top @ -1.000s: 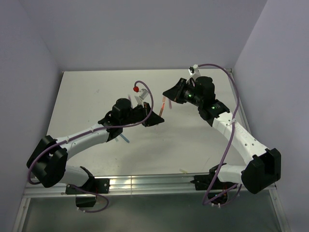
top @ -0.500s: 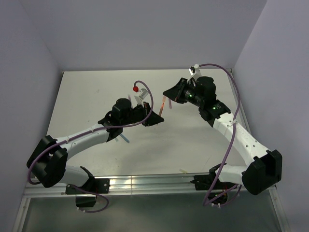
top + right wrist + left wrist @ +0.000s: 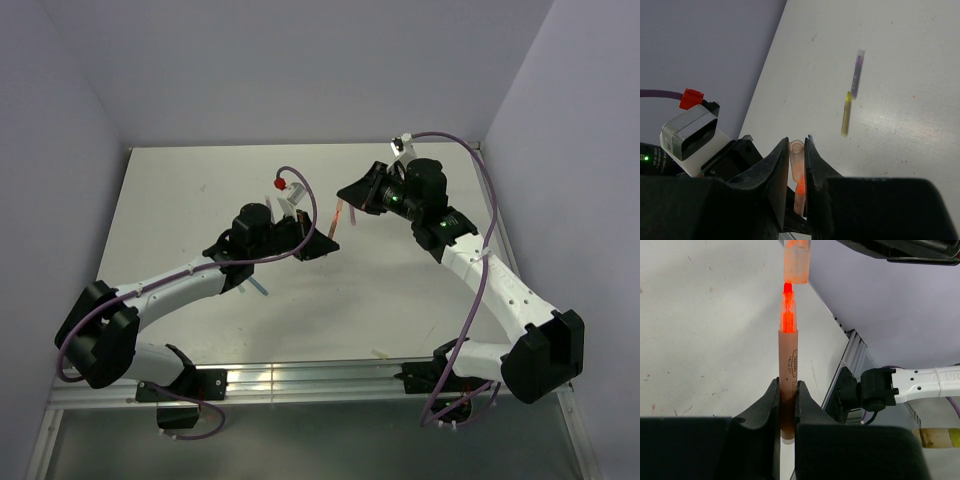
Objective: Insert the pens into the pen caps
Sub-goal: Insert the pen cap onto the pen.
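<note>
- My left gripper [image 3: 788,395] clamps the pen [image 3: 788,360]; right gripper [image 3: 796,146] pinches the cap [image 3: 797,262].
- Nothing has shifted this second: cap hangs at twelve o'clock, right at the tip.
- Not seated yet.

White table [image 3: 900,100], faint scuffs. Yellow pen [image 3: 845,114] & grey-purple pen [image 3: 857,74] lay just beside e/o, ends adjacent; blue pen [image 3: 260,288] well apart.

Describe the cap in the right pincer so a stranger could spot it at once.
Above the middle of the table, find the right pincer. Between its fingers stands the orange cap, a short translucent tube just beyond the tip of the orange pen, unlike the long yellow pen lying flat.
</note>
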